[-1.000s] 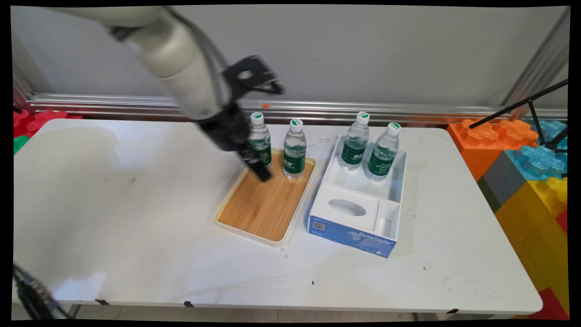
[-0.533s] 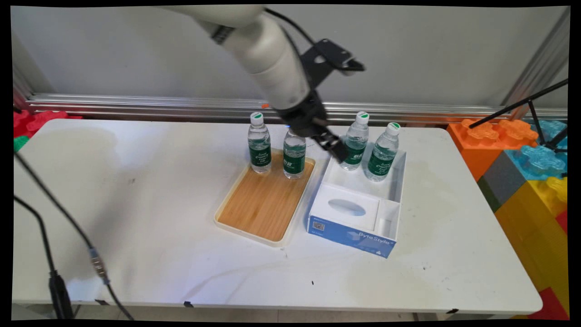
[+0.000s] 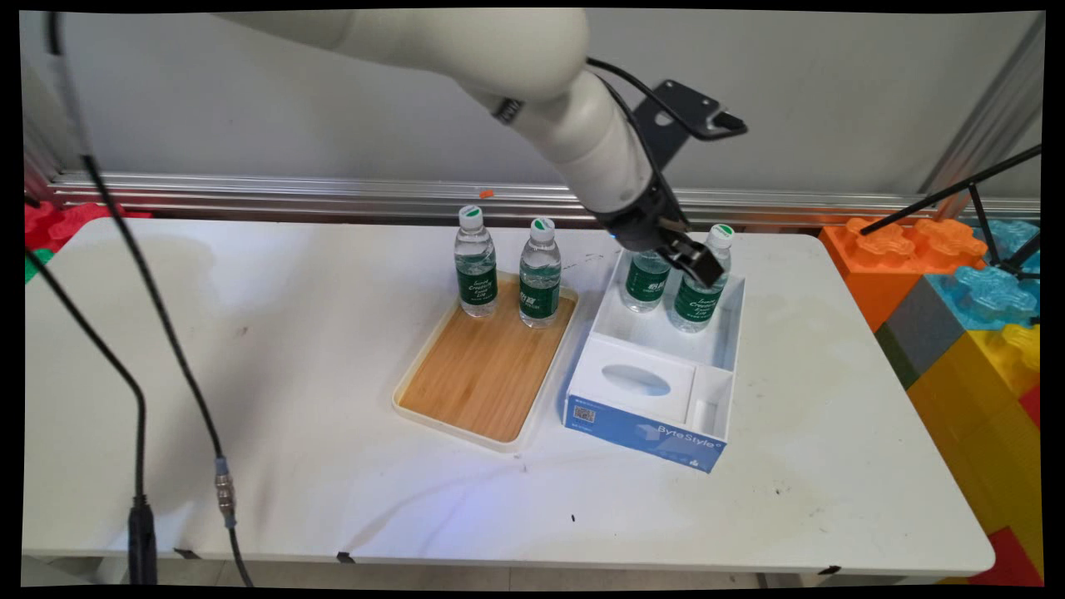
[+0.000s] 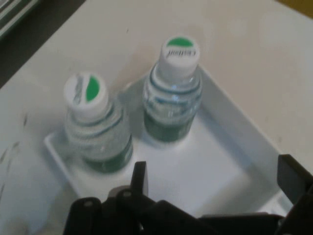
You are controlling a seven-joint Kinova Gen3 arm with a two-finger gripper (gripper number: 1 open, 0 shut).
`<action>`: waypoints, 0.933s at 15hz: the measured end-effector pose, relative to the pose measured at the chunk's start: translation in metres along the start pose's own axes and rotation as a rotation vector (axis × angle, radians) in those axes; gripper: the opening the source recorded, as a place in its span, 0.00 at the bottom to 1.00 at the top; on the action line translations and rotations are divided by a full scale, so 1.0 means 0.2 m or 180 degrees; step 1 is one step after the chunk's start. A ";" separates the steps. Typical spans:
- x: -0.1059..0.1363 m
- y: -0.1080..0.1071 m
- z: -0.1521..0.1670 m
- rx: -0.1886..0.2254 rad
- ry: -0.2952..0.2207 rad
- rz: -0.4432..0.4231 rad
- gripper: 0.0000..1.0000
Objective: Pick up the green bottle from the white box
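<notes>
My gripper (image 3: 695,262) hangs open over the far end of a white box with a blue front (image 3: 645,433), just in front of the two water bottles standing in it. The left bottle (image 3: 647,281) has its cap hidden behind my wrist; the right bottle (image 3: 705,287) shows its green and white cap. In the hand view both bottles (image 4: 95,125) (image 4: 173,98) stand upright in a corner of the box (image 4: 234,122), beyond my gripper (image 4: 215,181). Nothing is between the fingertips (image 4: 139,174).
A wooden tray (image 3: 487,374) lies left of the box, with two more bottles (image 3: 476,262) (image 3: 541,270) upright at its far end. The box has an oval-holed insert (image 3: 636,381) near its front. Large coloured blocks (image 3: 973,316) stand beyond the table's right edge. Black cables (image 3: 141,416) hang at left.
My arm has swung right, from beside the left bottle on the wooden tray, across the tray, to above the bottles in the white box. All bottles stayed in place.
</notes>
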 end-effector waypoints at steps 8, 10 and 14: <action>0.00 0.03 0.29 0.0052 0.0181 0.0090 1.00; -0.01 0.05 0.35 0.0065 0.0208 0.0105 1.00; -0.02 0.07 0.43 0.0072 0.0246 0.0121 1.00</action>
